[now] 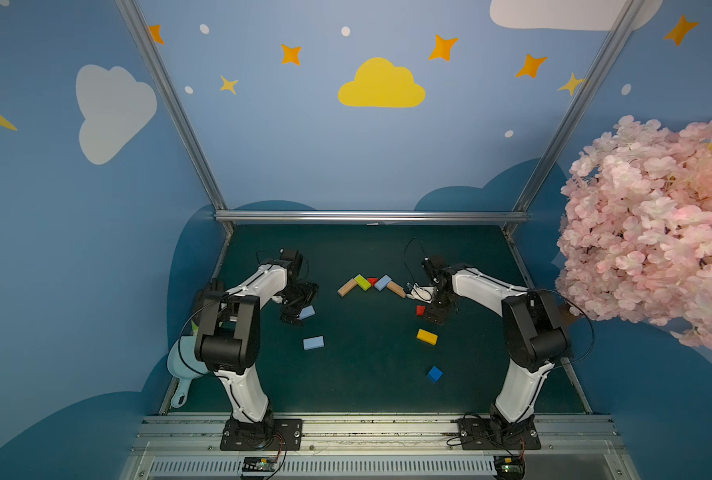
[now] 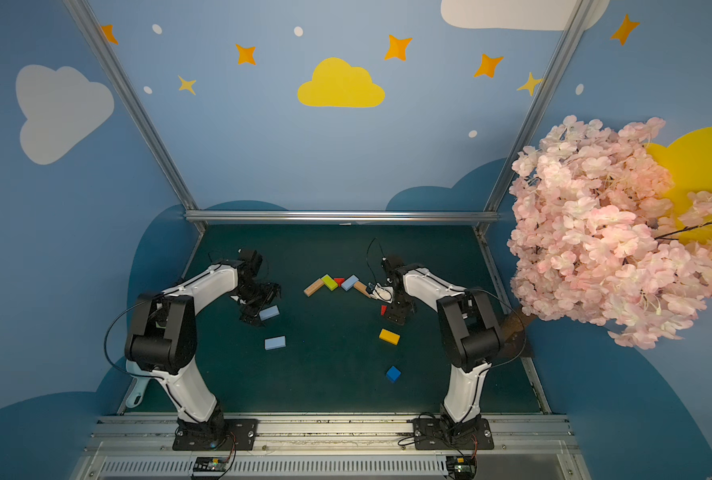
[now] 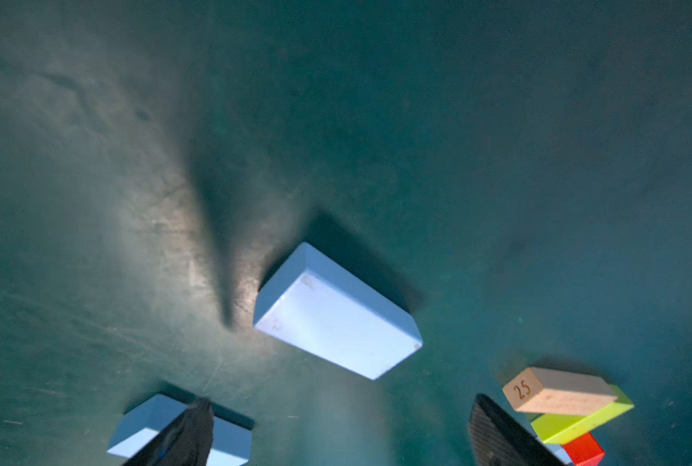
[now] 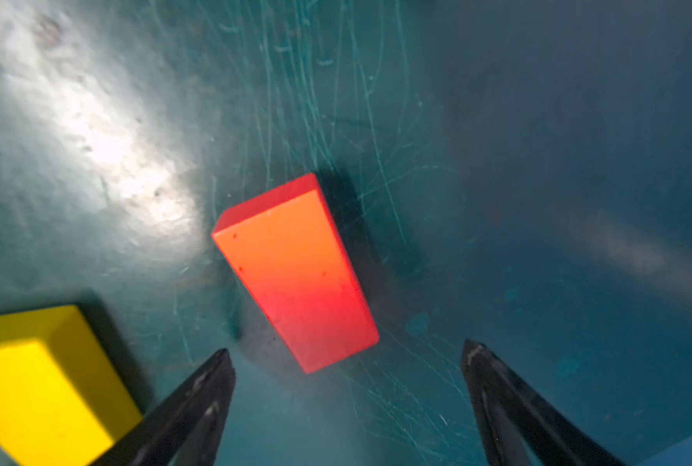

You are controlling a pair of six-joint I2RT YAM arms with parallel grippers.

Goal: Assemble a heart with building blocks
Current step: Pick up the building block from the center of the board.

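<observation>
**Half out of sight**

Red block (image 1: 420, 310) half hidden by the right fingers (image 1: 434, 318) in both top views. Yellow block (image 4: 41, 387) runs off the right wrist view's edge. Light blue block (image 3: 144, 423) cut off behind a blurred left finger (image 3: 188, 433).

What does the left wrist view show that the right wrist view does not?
Left wrist view only: the left gripper, a central light blue block, a second light blue block partly hidden by that gripper, a tan block marked 25, a lime green block and a red piece. Right wrist view only: the right gripper, a red block and a yellow block. Both: the dark green table, and open jaws holding nothing.
</observation>
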